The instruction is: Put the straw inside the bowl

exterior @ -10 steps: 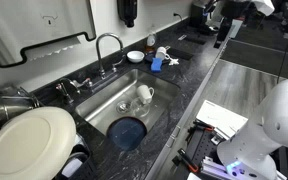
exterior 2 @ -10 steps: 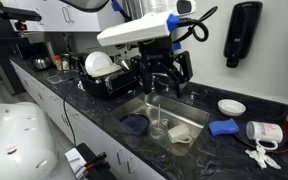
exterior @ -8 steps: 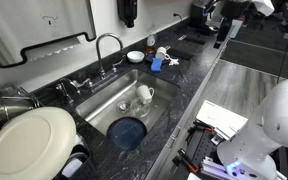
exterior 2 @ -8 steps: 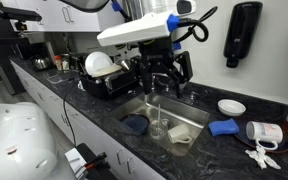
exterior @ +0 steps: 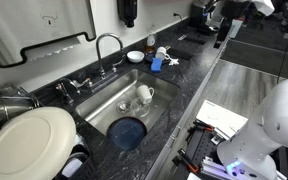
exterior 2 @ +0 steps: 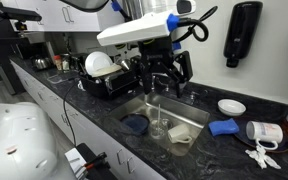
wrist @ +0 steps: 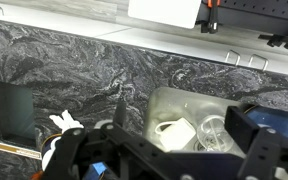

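Gripper (exterior 2: 162, 87), fingers apart, hovers over sink (exterior 2: 187, 114) at frame centre; thin upright straw (exterior 2: 156, 108) could slip a closing grip, topple its glass (exterior 2: 160, 128) and miss blue bowl (exterior 2: 134, 124).

**Open air over the bowl, clutter beside it**

Inside the sink (exterior: 106, 102), the space above the dark blue bowl (exterior: 128, 131) is open to me. A white cup (exterior: 144, 94) and a clear glass (exterior 2: 160, 127) crowd the basin's other end. The faucet (exterior: 106, 45) arches over the rear rim, and the dish rack (exterior 2: 106, 82) with its large plate (exterior: 29, 140) walls one side.
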Controlling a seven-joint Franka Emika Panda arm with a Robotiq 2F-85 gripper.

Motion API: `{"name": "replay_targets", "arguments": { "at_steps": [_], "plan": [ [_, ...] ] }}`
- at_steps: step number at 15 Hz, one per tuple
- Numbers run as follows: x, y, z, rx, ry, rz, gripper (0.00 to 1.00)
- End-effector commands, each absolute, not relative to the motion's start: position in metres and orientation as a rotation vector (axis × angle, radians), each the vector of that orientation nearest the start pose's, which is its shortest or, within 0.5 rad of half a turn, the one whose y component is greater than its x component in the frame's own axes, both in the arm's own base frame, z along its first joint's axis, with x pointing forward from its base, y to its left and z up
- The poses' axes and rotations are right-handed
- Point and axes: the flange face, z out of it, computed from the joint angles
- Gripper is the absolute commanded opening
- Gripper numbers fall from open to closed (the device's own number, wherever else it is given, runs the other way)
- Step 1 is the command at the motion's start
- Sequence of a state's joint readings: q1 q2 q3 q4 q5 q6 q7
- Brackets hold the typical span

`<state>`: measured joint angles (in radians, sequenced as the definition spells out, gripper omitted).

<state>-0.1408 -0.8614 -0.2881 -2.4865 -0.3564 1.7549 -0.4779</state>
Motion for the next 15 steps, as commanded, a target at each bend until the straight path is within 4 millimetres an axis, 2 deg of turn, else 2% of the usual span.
{"name": "replay_targets", "arguments": {
  "at_steps": [1,12,15],
  "plan": [
    [0.265,-0.177,0.556,-3.296,-0.298,-0.080,1.00],
    [0.265,-0.177,0.556,-3.296,-0.298,-0.080,1.00],
    [0.282,-0.166,0.546,-3.258,-0.341,-0.124,1.00]
  ]
}}
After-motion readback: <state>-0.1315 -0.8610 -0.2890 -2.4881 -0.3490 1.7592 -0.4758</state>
